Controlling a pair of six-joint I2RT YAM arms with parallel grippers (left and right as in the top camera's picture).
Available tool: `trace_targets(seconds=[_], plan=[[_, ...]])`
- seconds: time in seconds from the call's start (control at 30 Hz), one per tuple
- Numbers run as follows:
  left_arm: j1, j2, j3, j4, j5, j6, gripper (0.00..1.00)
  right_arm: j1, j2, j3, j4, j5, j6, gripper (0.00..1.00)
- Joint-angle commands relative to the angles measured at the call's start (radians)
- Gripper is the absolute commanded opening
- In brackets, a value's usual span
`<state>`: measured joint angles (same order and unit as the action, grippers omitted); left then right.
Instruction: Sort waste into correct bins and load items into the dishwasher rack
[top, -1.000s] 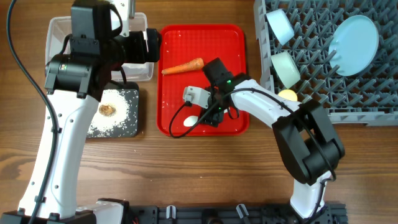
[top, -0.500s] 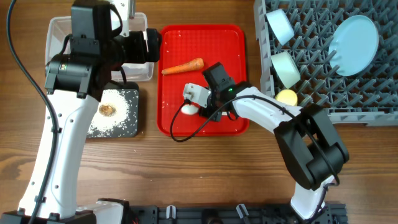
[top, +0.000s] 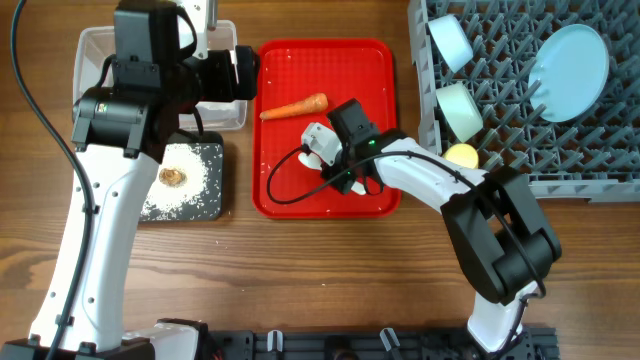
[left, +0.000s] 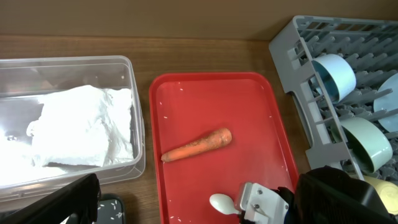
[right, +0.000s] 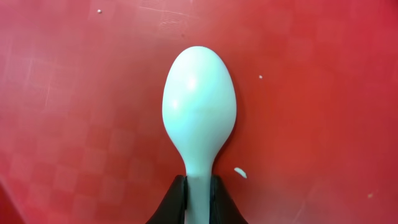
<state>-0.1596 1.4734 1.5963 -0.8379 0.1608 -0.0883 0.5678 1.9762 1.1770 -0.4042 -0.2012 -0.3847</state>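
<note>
My right gripper (right: 199, 186) is shut on the neck of the white spoon (right: 199, 112), whose bowl lies over the red tray (top: 370, 70). In the left wrist view the spoon (left: 222, 203) pokes out left of that gripper's white camera mount. An orange carrot (top: 294, 106) lies on the tray just behind it. My left gripper (left: 199, 202) hangs open and holds nothing, above the right end of the clear tub (top: 95, 45), which holds the crumpled napkin (left: 74, 134). The black tray (top: 200, 200) carries rice grains and a brown lump (top: 173, 176).
The grey rack (top: 520, 170) at the right holds a light-blue bowl (top: 450, 40), a pale-green bowl (top: 460, 108), a yellow cup (top: 462, 155) and a light-blue plate (top: 570, 58). A few rice grains lie on the red tray.
My right gripper has shut on the spoon's neck. The left arm has not moved.
</note>
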Motion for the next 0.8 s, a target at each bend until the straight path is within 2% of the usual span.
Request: trace_targets(seconds=[0.0,0.23,0.43,0.53,0.57,0.63,0.67,0.77], plan=[[0.005,0.002,0.001,0.002,-0.002,-0.006,1.00,-0.004,0.113,-0.045,-0.127,0.069,0.148,0.04],[0.005,0.002,0.001,0.002,-0.002,-0.006,1.00,-0.006,0.108,0.203,-0.393,0.063,0.203,0.04],[0.005,0.002,0.001,0.002,-0.002,-0.006,1.00,-0.030,0.094,0.387,-0.493,0.066,0.279,0.04],[0.005,0.002,0.001,0.002,-0.002,-0.006,1.00,-0.040,0.087,0.417,-0.502,0.066,0.251,0.05],[0.005,0.002,0.001,0.002,-0.002,-0.006,1.00,-0.040,0.087,0.415,-0.509,0.066,0.235,0.13],[0.005,0.002,0.001,0.002,-0.002,-0.006,1.00,-0.040,0.089,0.401,-0.528,0.065,0.228,0.39],[0.005,0.002,0.001,0.002,-0.002,-0.006,1.00,-0.038,0.089,0.377,-0.537,0.046,0.232,0.45],[0.005,0.002,0.001,0.002,-0.002,-0.006,1.00,-0.037,0.093,0.308,-0.537,-0.017,0.239,0.55]])
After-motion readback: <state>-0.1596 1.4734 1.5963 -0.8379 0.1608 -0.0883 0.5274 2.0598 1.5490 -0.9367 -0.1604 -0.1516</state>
